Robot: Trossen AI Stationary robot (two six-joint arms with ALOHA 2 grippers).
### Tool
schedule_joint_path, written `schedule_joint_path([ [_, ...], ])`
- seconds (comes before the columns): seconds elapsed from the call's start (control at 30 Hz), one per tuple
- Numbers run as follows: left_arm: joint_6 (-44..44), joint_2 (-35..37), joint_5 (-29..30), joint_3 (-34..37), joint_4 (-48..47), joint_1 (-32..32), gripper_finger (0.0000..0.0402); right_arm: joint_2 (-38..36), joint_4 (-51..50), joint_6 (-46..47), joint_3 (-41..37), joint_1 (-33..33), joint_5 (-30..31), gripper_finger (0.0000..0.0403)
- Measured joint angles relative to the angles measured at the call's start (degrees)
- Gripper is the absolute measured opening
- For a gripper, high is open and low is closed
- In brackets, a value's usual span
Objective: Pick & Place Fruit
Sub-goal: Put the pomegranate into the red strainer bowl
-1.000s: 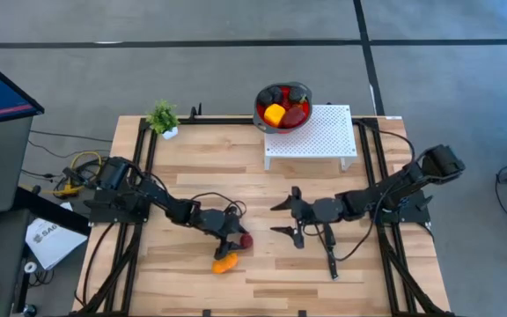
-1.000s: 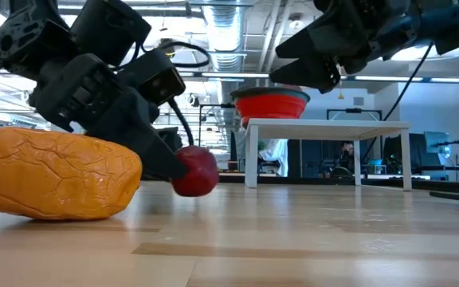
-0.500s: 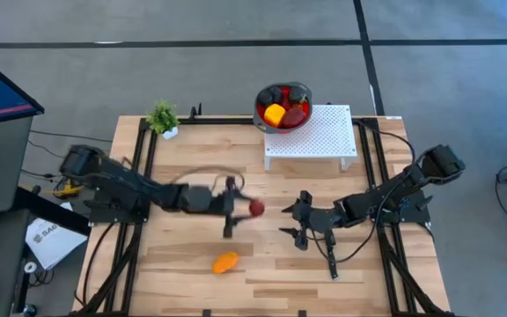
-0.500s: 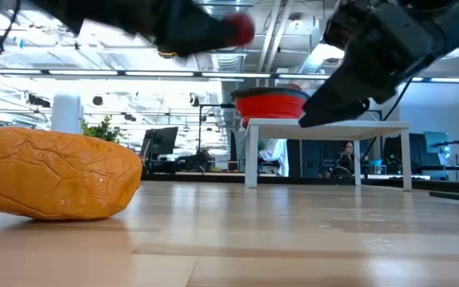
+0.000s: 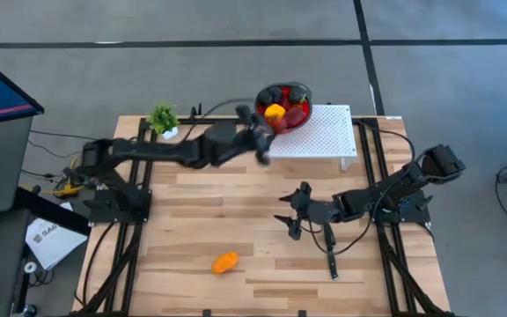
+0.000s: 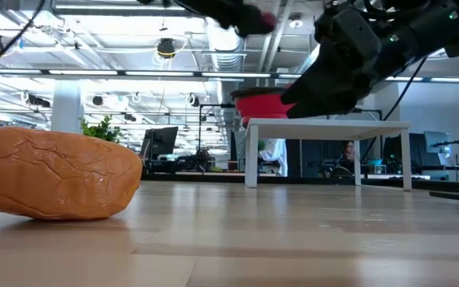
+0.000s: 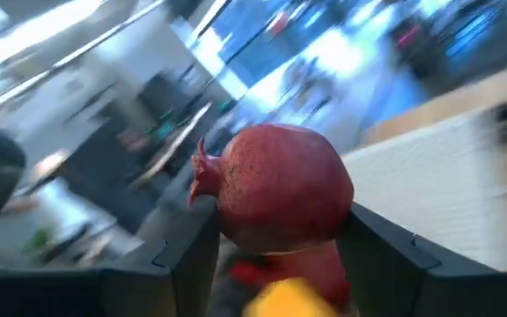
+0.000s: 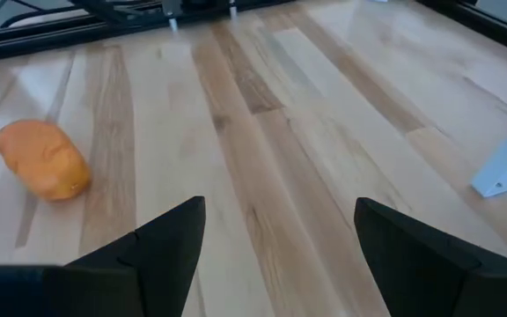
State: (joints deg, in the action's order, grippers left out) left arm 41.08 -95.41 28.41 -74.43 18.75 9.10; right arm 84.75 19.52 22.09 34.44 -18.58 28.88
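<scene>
**Pomegranate at the bowl's edge**

We see our left tool closed on a red pomegranate, raised beside the red bowl of fruit on the white perforated stand. Our right tool hangs spread and empty above the pale plank surface, where an orange fruit lies near the front. Behind, an open office with ceiling ducts, monitors and a small potted plant.

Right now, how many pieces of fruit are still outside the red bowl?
2: an orange fruit lies on the table near its front edge, and a red pomegranate is held in the left gripper beside the bowl.
</scene>
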Motion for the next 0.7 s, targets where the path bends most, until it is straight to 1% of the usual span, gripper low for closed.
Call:
schedule_joint_path([
  [0.13,2.7,-7.7,6.7,-9.2,-5.9,4.4,0.0205,0.0,0.3,0.0,0.0,0.5,0.0,0.0285],
  [0.2,2.5,-10.1,7.5,-12.7,-9.5,6.1,0.0206,0.0,0.4,0.0,0.0,0.5,0.0,0.0285],
  [0.27,2.2,-11.9,7.6,-15.2,-10.9,7.2,0.0206,0.0,0.4,0.0,0.0,0.5,0.0,0.0285],
  [0.4,2.0,-13.7,7.5,-16.8,-11.2,8.3,0.0207,0.0,0.4,-0.1,0.0,0.5,0.0,0.0285],
  [0.6,1.9,-15.5,7.2,-17.1,-11.2,9.5,0.0207,0.0,0.7,-0.1,0.0,0.7,0.0,0.0285],
  [0.7,0.1,-16.2,7.0,-17.1,-11.0,10.7,0.0207,0.0,0.8,-0.1,0.0,0.7,0.0,0.0285],
])
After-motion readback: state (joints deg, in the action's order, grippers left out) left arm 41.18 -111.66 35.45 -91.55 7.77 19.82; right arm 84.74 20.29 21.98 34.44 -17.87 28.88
